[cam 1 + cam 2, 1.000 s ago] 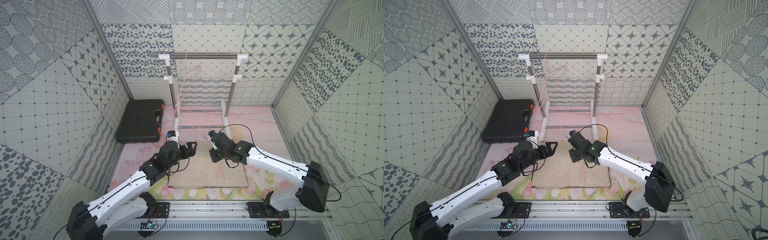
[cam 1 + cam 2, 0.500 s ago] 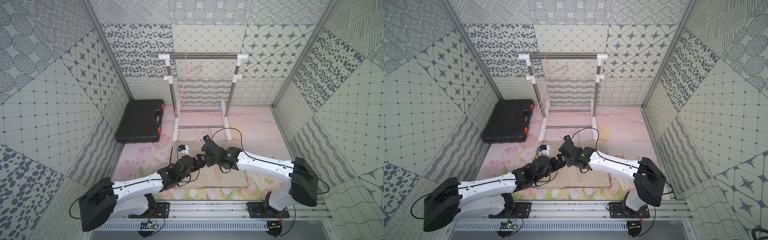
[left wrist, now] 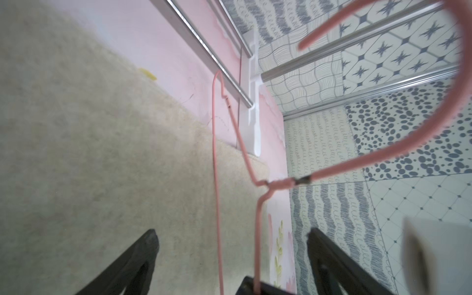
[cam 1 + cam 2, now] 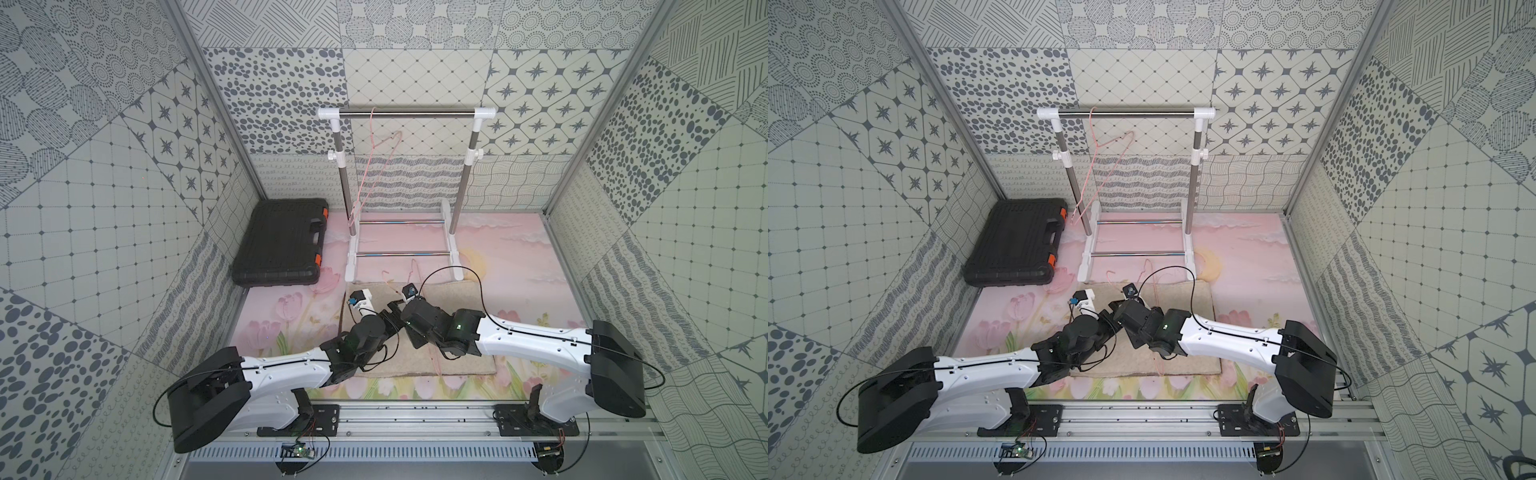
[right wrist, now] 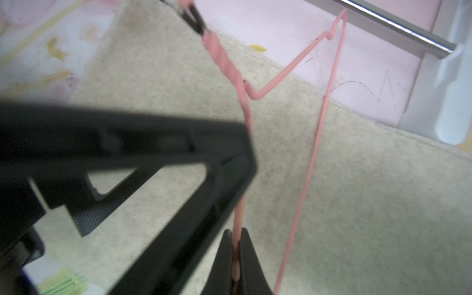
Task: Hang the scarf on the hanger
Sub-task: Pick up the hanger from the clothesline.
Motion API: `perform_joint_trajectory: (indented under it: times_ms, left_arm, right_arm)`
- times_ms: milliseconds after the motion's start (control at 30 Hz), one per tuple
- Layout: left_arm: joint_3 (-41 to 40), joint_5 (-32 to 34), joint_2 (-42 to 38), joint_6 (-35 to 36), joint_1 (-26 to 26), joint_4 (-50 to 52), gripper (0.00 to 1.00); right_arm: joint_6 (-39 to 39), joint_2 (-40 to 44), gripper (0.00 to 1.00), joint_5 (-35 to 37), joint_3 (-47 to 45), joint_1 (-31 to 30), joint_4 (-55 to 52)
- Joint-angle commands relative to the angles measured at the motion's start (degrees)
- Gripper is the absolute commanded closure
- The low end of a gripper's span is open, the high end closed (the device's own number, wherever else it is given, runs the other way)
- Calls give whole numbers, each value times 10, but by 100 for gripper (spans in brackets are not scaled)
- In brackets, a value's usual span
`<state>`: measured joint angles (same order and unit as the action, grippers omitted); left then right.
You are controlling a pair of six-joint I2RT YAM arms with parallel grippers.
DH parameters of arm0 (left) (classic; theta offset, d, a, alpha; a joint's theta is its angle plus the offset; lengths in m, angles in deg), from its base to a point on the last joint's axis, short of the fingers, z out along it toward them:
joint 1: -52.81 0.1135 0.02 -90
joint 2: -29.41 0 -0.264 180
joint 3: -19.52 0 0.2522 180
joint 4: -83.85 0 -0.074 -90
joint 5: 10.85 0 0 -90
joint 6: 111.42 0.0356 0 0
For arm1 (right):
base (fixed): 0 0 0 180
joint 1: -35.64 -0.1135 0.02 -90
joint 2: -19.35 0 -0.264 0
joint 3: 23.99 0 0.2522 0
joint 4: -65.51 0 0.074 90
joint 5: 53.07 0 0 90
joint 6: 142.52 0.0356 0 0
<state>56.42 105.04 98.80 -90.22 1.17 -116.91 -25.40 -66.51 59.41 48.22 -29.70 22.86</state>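
Pink wire of the hanger (image 5: 310, 163) is pinched between the closed fingers of the right claw (image 5: 236, 258), which grips one of its arms below the twisted neck. The left claw (image 3: 231, 233) stands wide apart, and in its wrist view two runs of that wire pass between its fingers; whether either finger touches the wire cannot be told. Beneath both lies the beige scarf (image 4: 415, 365), spread flat on the pink flowered surface (image 4: 519, 257) in front of the rack (image 4: 409, 114).

Compared with a second ago, both wrists have come a little forward and down over the scarf. The left arm has sunk low and reached across, so its claw now sits just beside the right one rather than apart from it. The right claw's hold on the hanger is unchanged.

In both top views the wrists cover the fingertips and the middle of the scarf. The hanger's hook is blurred in the left wrist view, where a pale shape at the edge is cut off. A second hanger (image 4: 372, 120) hangs on the rack, and a black case (image 4: 278, 245) lies beside it.
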Motion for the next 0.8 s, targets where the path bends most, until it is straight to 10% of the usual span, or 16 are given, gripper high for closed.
perform_joint_trajectory:
  times_ms: [0, 767]
  left_arm:
    - [-2, 22, -12, -1, 10, -111, 4]
    - [13, -105, 175, -46, 51, -234, 62]
  right_arm:
    - [11, 7, 100, -4, -8, -7, 18]
    - [19, -43, 100, -6, 24, -18, 22]
